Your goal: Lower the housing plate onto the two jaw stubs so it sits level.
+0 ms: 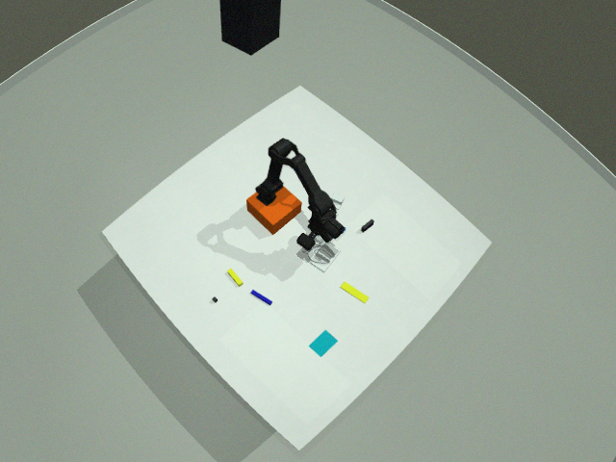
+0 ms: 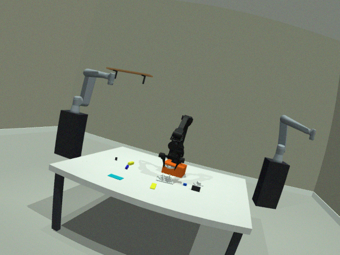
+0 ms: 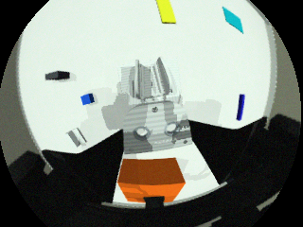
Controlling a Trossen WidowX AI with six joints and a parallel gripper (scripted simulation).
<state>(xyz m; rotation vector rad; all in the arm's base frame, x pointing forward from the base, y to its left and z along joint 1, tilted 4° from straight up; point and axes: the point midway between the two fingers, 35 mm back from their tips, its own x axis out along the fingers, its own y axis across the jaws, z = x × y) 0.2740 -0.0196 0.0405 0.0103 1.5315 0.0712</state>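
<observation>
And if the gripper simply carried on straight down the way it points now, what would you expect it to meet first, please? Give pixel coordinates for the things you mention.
Probably the jaw assembly [image 1: 324,254] [image 2: 164,179] [image 3: 151,81], or bare table just beside it; depth is unclear.

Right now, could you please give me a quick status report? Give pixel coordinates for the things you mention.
Gripper [image 2: 170,167] [image 3: 155,128] shut on grey plate [image 3: 156,142]; plate above table [image 1: 298,423] [image 2: 214,203], not seated; nothing seen blocking.

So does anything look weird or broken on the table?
Nothing looks spilled or broken. The claw has the gray housing plate between its fingers, held above the table. The plate isn't on the jaws yet, but that's just an unfinished job.
</observation>
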